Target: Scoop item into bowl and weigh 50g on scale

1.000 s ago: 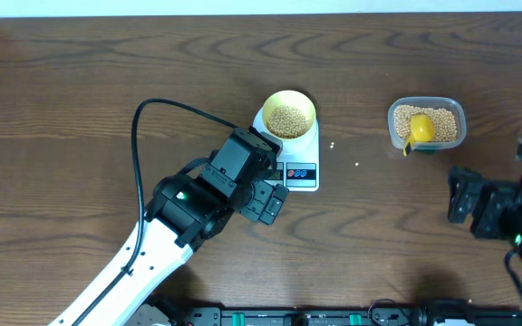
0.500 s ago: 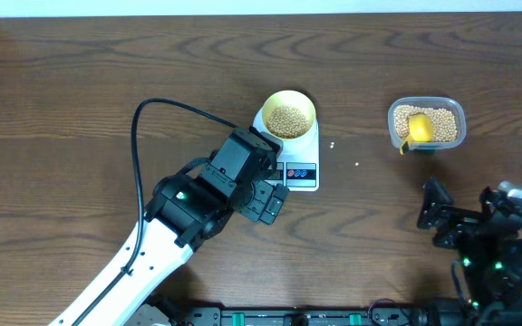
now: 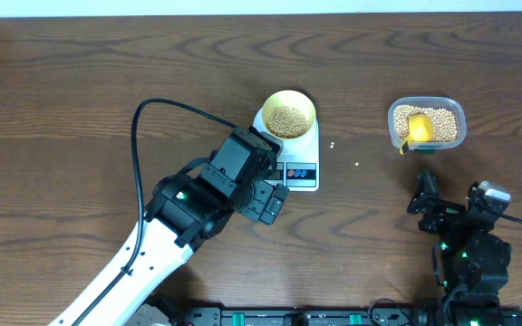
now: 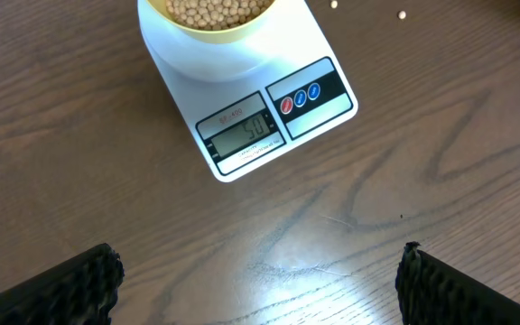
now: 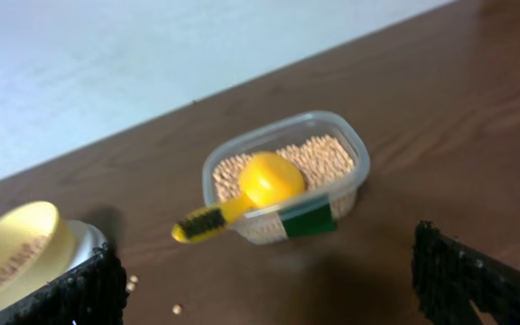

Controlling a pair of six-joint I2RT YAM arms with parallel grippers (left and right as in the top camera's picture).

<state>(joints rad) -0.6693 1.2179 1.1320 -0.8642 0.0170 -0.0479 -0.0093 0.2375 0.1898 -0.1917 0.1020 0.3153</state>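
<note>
Beans [image 4: 210, 11] in bowl [image 4: 208, 36] on scale [image 4: 242, 86]; left hand [image 4: 260, 271], right hand [image 5: 269, 280] both spread, empty

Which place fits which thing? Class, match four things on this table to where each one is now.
Things
1. bowl
2. scoop
3. scale
4. stray beans

Places
A. lying in the clear tub
B. loose on the wood between the scale and the tub
C. standing on the scale
D. flat on the table, under the bowl

Pairs: 1-C, 2-A, 3-D, 4-B
</note>
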